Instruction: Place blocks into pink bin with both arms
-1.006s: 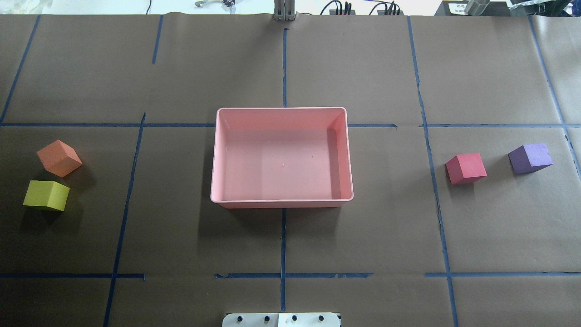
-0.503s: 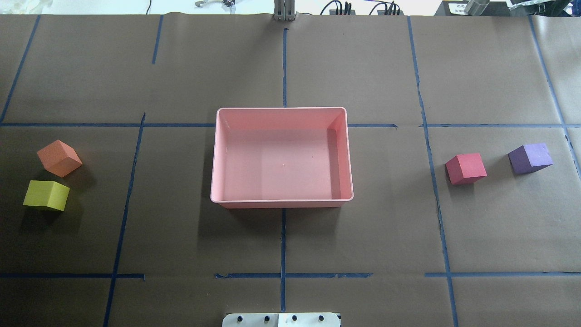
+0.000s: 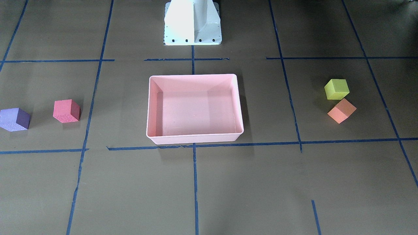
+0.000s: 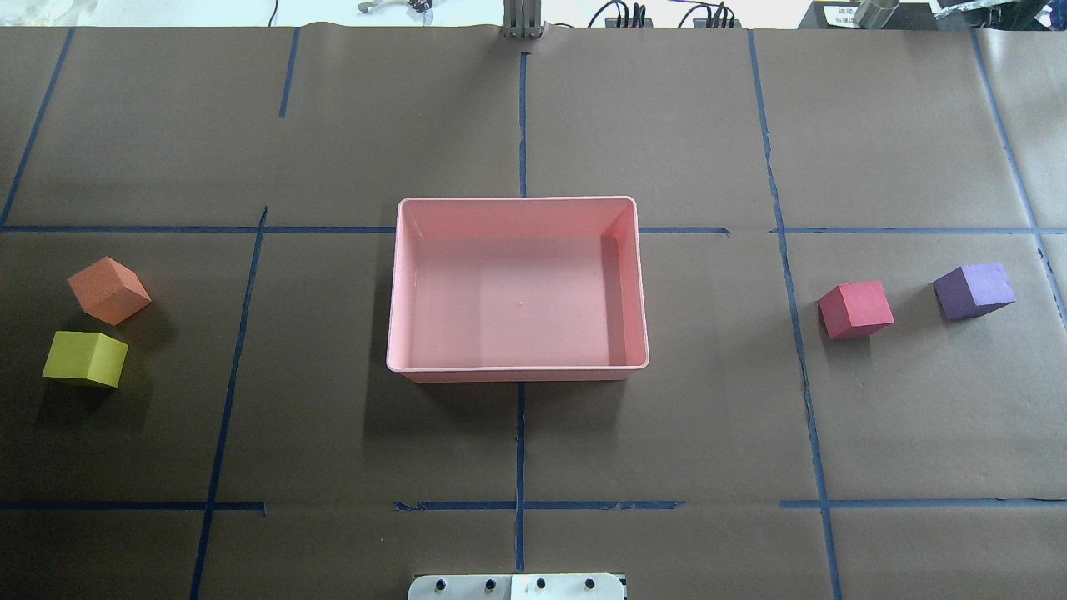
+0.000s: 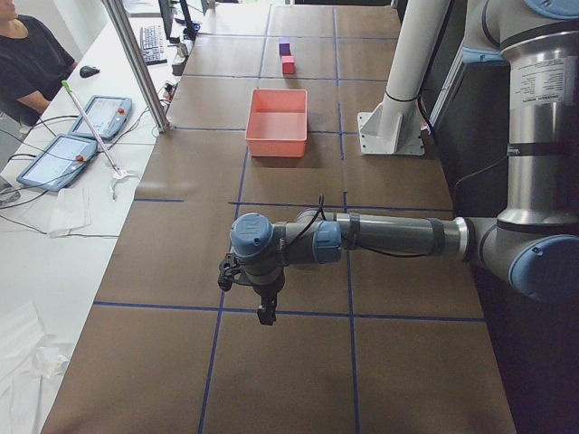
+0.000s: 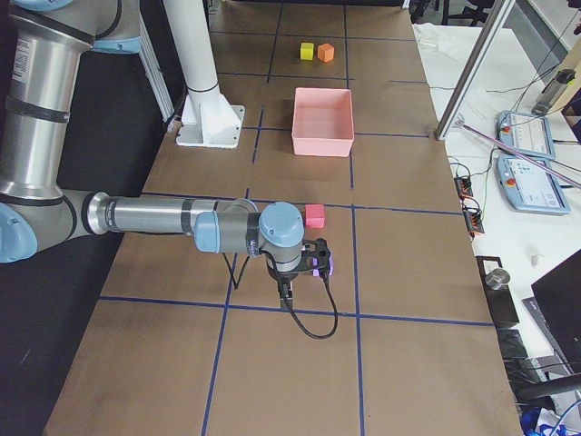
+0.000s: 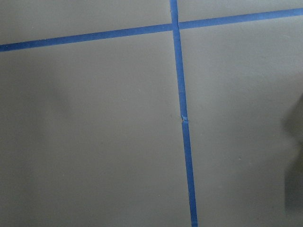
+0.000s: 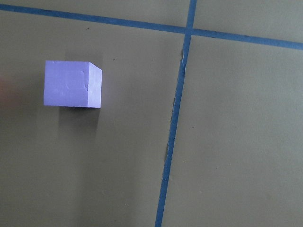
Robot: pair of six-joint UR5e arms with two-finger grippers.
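At upper left of the right wrist view, the purple foam cube (image 8: 72, 84) looks light and squashy, so pinch opposite flat faces. I cannot tell whether the left gripper (image 5: 260, 300) or right gripper (image 6: 315, 258) is parted.

I count one purple cube (image 4: 974, 290), one red cube (image 4: 855, 309), one yellow-green cube (image 4: 85, 358) and one orange cube (image 4: 108, 289), four in all. There is one pink bin (image 4: 517, 374). I have two arms, my left arm (image 5: 398, 237) and my right arm (image 6: 145, 216), on one white pedestal (image 3: 192, 23). Two teach pendants (image 5: 109, 116) lie alongside.
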